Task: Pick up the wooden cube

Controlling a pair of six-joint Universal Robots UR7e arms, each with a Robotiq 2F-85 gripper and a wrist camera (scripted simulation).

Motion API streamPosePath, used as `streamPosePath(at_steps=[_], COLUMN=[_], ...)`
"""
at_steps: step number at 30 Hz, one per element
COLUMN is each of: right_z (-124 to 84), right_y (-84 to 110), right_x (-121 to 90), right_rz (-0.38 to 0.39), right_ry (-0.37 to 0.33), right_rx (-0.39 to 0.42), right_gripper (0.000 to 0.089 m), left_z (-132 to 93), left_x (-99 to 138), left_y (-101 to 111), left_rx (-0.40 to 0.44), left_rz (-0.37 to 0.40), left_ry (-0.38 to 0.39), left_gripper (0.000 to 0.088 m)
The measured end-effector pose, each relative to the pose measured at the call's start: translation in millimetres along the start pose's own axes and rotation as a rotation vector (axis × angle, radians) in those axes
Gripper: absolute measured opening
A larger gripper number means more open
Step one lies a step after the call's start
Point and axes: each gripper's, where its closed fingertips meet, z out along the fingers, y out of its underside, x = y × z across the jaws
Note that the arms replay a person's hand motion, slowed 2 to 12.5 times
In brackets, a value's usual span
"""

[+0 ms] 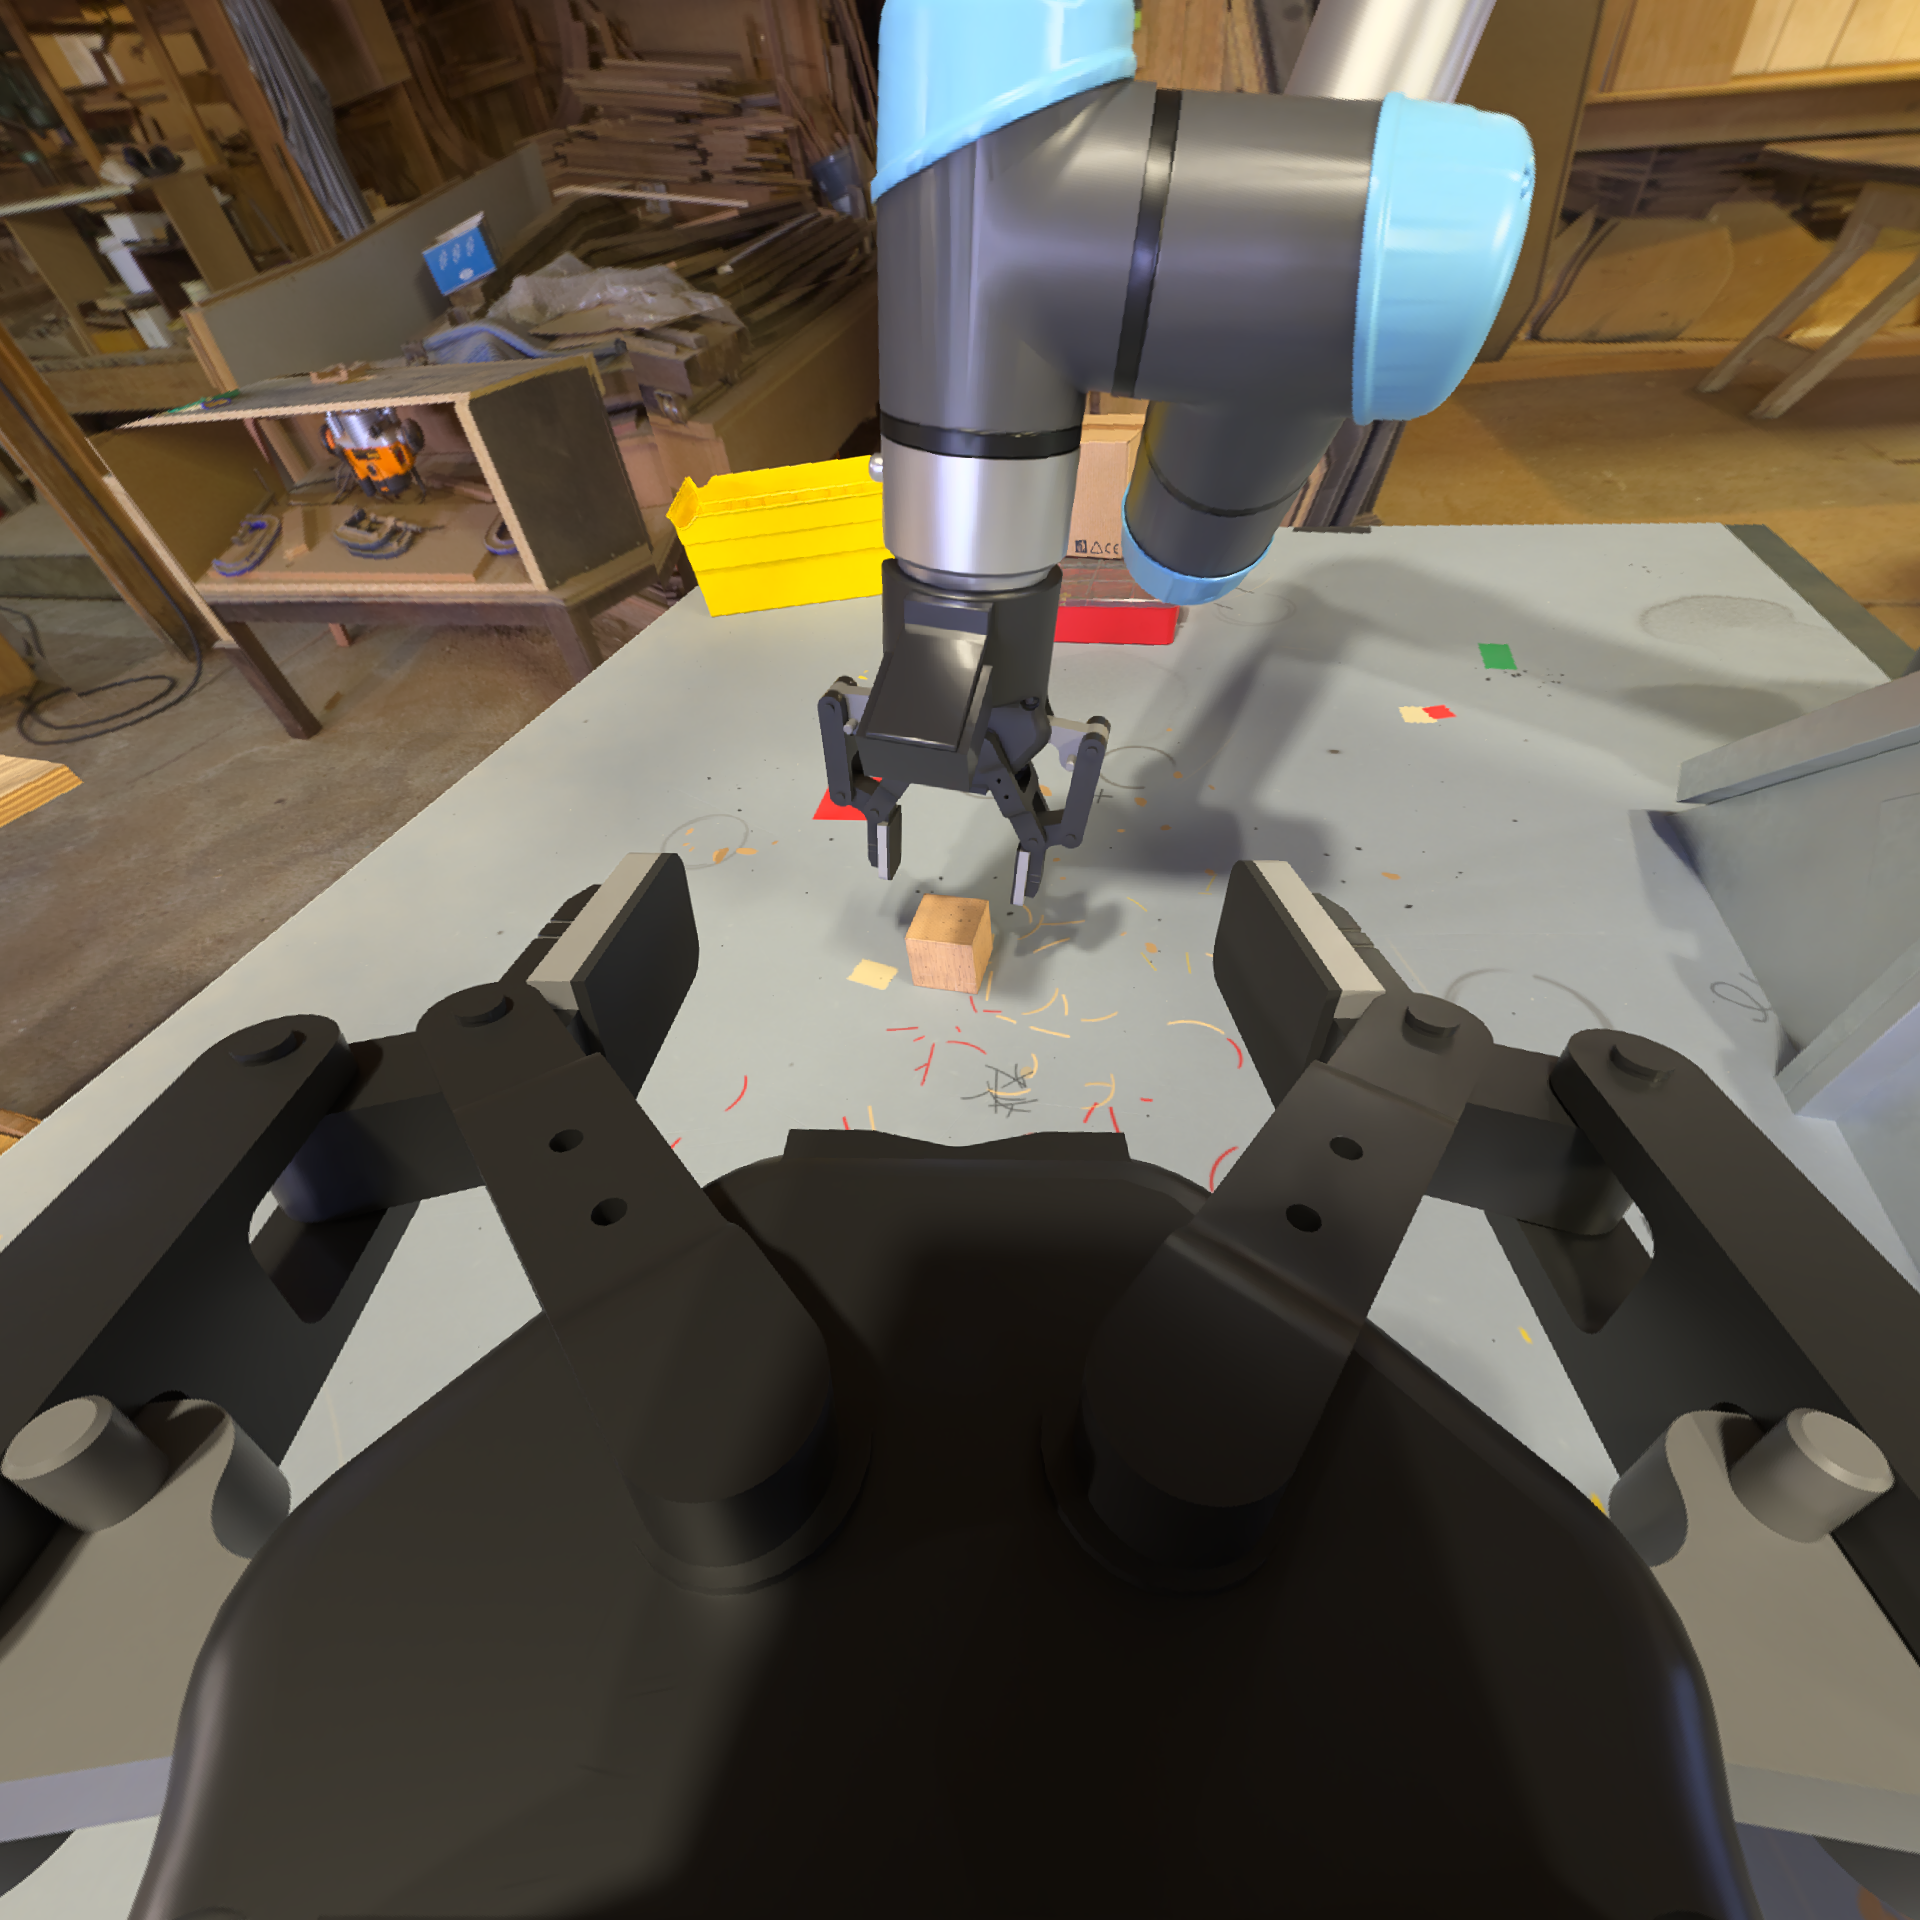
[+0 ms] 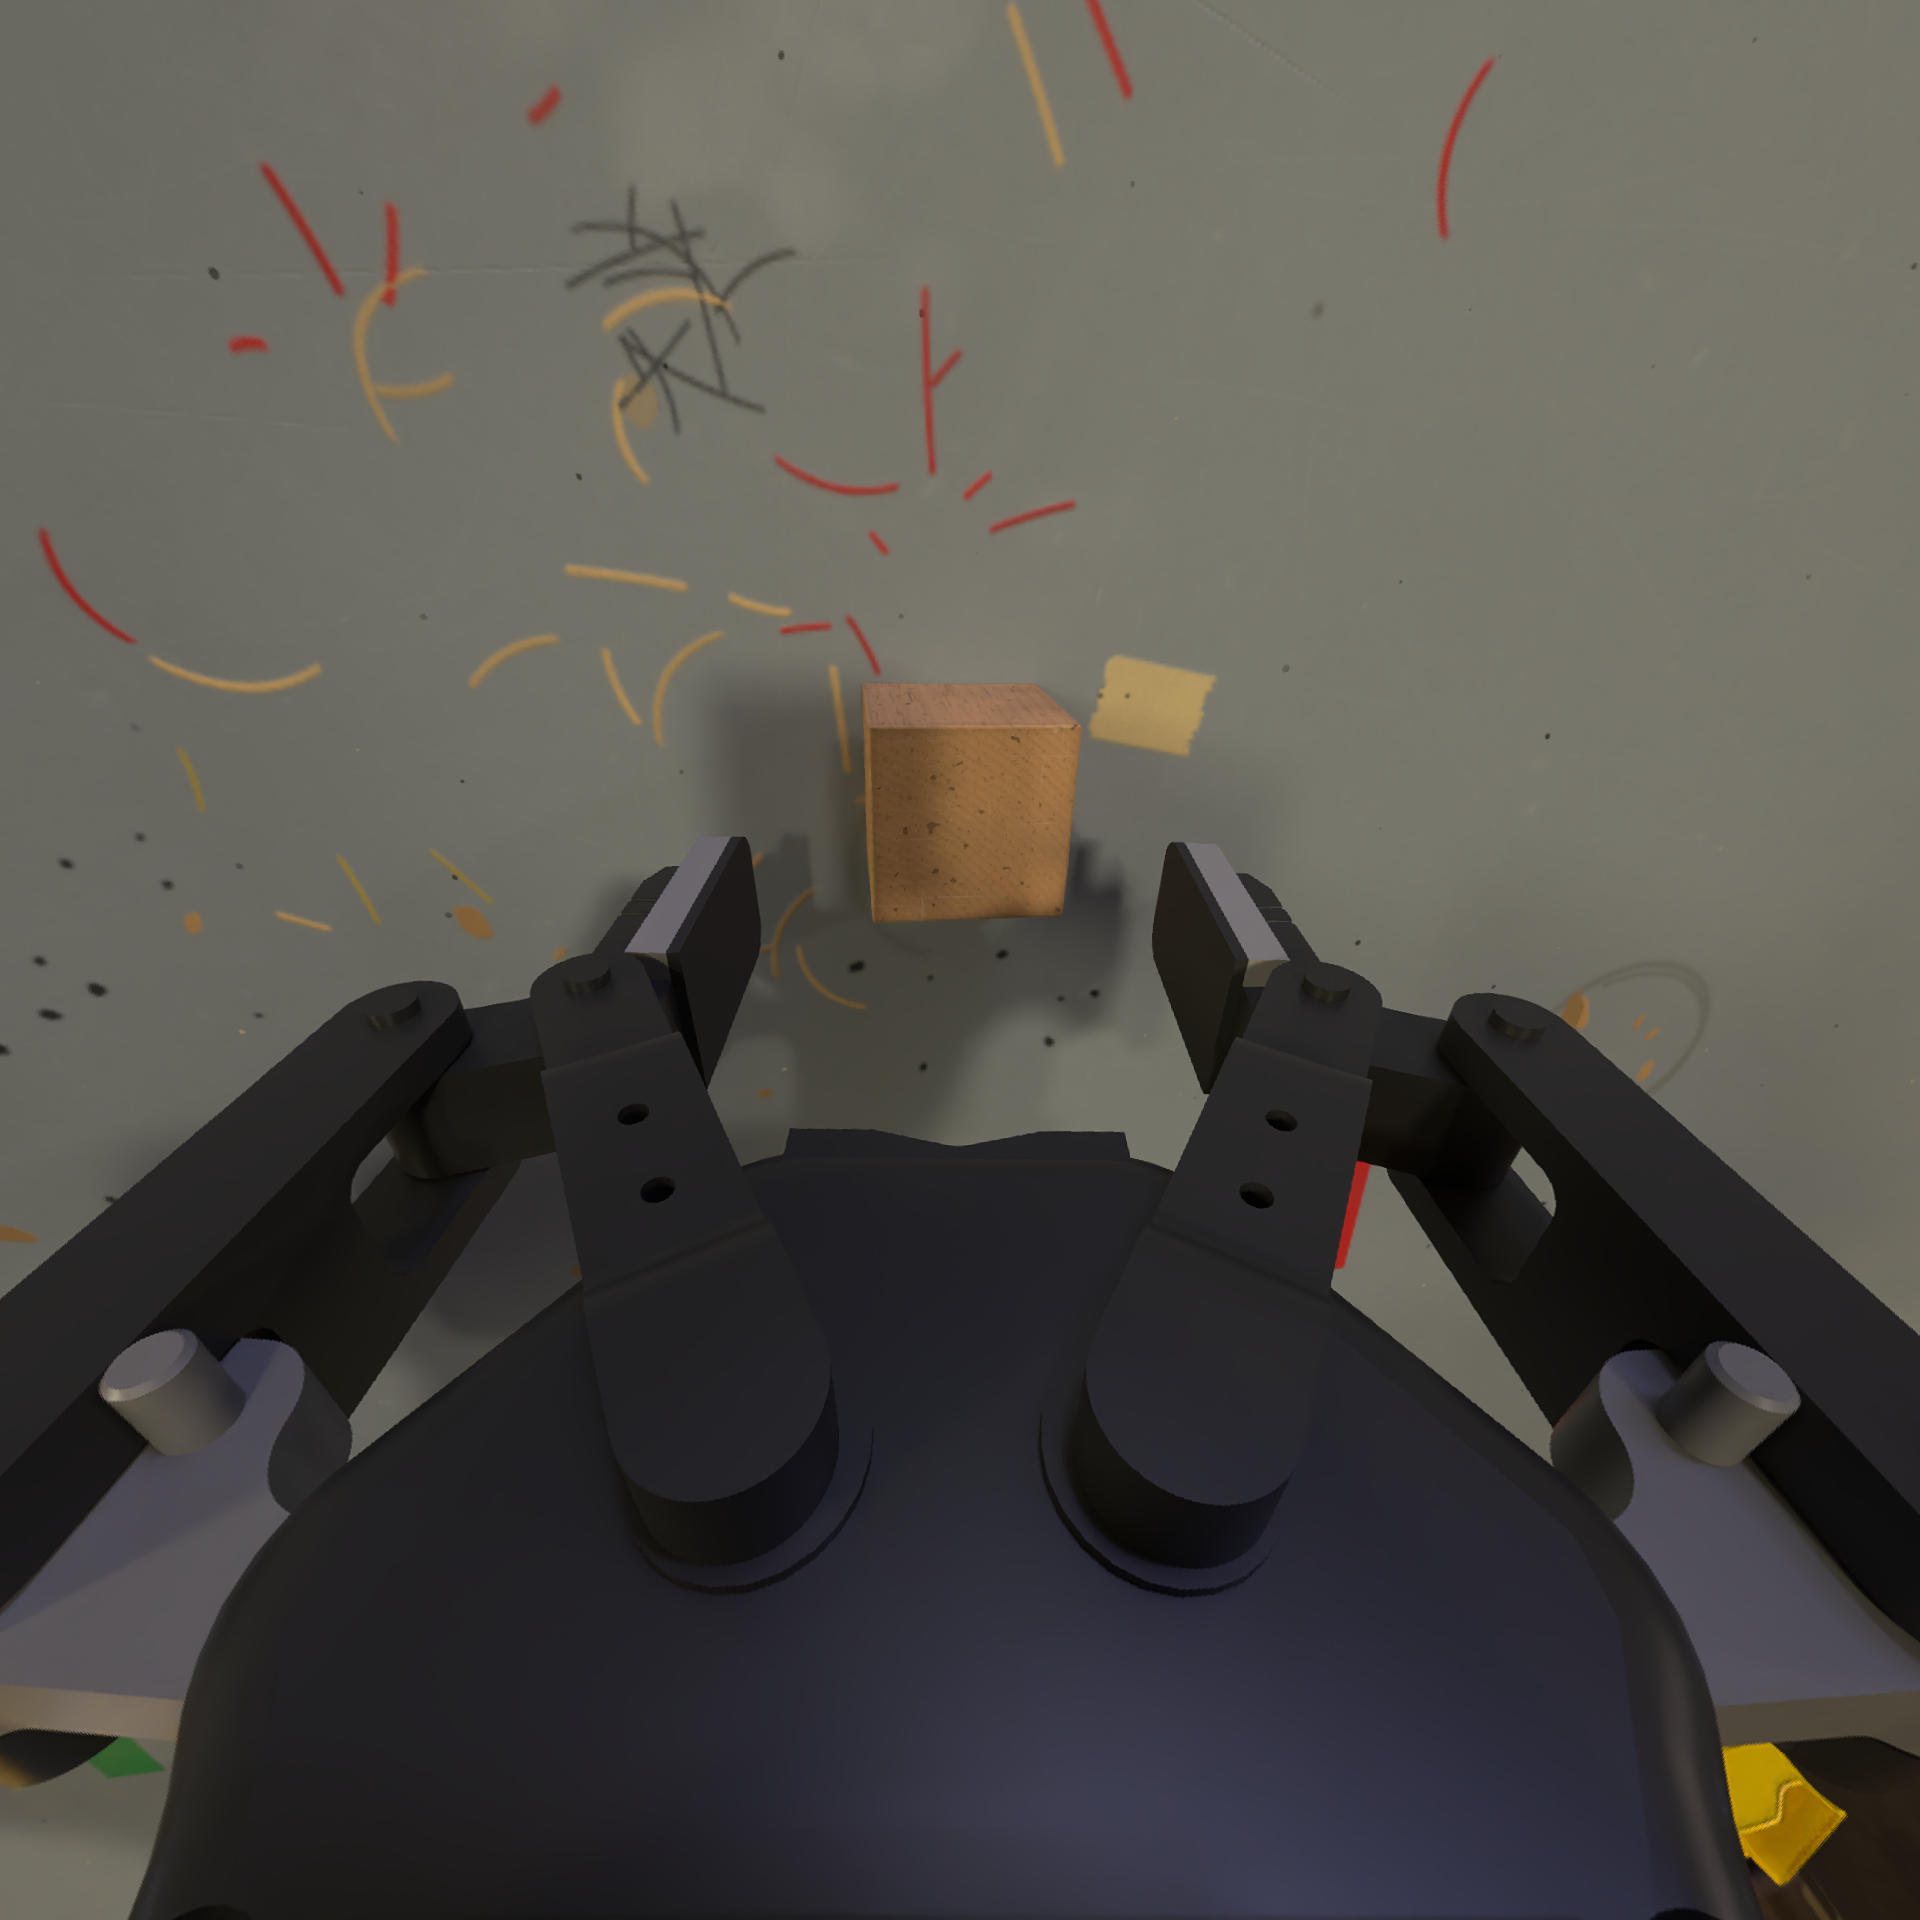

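A small wooden cube [image 1: 948,943] stands on the grey table [image 1: 1455,831], seen in the middle of the left wrist view. The right gripper [image 1: 956,868] hangs just above and slightly behind it, open, fingers pointing down, apart from the cube. In the right wrist view the cube [image 2: 968,805] lies just ahead of my open right gripper [image 2: 956,914], between the lines of its two fingers, untouched. My left gripper [image 1: 956,935] is open and empty, farther from the cube, looking across the table at it.
A yellow bin [image 1: 779,535] and a red patch [image 1: 1117,625] lie at the table's far edge. A tan tape patch [image 1: 873,975] lies beside the cube. A grey block [image 1: 1808,883] stands at the right. Shelves and timber fill the background.
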Motion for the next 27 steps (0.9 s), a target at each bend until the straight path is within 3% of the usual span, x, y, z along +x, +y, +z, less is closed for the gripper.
streamPosePath(at_steps=[27], right_z=[36.6], right_y=[-0.6], right_x=[2.9], right_rz=[0.023], right_ry=[-0.065], right_rx=[0.008], right_gripper=[0.065], left_z=[-4.2], left_x=[-0.9], left_y=[-2.7], left_rx=[0.019], left_rz=[-0.002], left_ry=[0.009], left_gripper=[0.0854])
